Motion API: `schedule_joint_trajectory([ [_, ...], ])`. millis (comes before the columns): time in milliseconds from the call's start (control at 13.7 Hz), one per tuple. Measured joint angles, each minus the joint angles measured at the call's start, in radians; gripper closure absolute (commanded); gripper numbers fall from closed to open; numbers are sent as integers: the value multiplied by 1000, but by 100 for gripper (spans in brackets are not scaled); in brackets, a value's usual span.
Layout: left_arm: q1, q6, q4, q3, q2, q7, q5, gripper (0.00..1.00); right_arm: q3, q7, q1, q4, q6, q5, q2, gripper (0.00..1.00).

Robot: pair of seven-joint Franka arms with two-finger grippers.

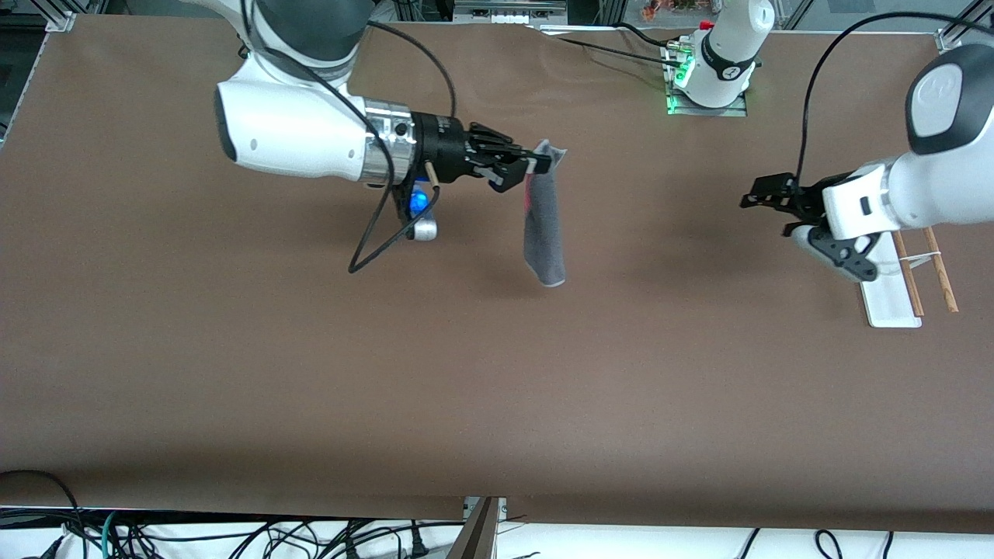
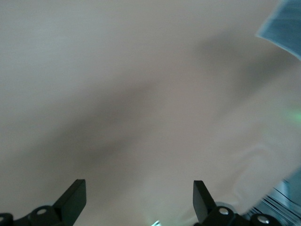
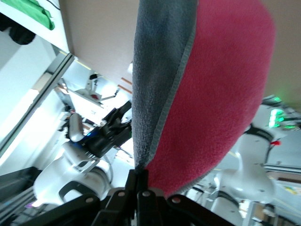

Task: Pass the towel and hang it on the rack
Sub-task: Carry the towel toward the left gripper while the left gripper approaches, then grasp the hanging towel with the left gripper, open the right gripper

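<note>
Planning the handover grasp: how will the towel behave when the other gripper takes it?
Likely floppy: the towel hangs limp from the right gripper, folded on itself. Probably light, since a corner pinch holds it. The open left gripper may need to grab near that pinch, as the free end could swing.

A big brown table (image 1: 497,373) fills most of the front view. Its top is flat and plain. At the table's edge farthest from the front camera, toward the left arm's end, a small green light (image 1: 674,93) glows on a metal plate. Thin black wires (image 1: 613,48) lie on the table near that light. Below the table's edge nearest the camera, many dark cables (image 1: 256,537) lie in a messy pile on a white floor. A grey post (image 1: 477,532) stands up there, near the middle of that edge. Metal frame bars (image 1: 58,17) show at the table's corners farthest from the camera.
</note>
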Motion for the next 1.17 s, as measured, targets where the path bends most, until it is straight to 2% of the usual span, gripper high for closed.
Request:
schedule_joint_trajectory([
  [219, 0, 0, -58, -9, -2, 74, -152, 0, 3, 59, 70, 13, 138, 46, 19, 100],
  [438, -1, -1, -103, -21, -58, 105, -167, 0, 4, 139, 141, 76, 255, 46, 46, 100],
  [658, -1, 24, -128, -21, -55, 280, -207, 0, 4, 156, 169, 102, 312, 46, 61, 100],
  [877, 0, 62, -142, -21, -5, 522, -333, 0, 4, 157, 177, 105, 324, 46, 63, 100],
  [1169, 13, 113, -145, -17, 124, 905, -533, 0, 4, 157, 180, 105, 326, 46, 64, 100],
])
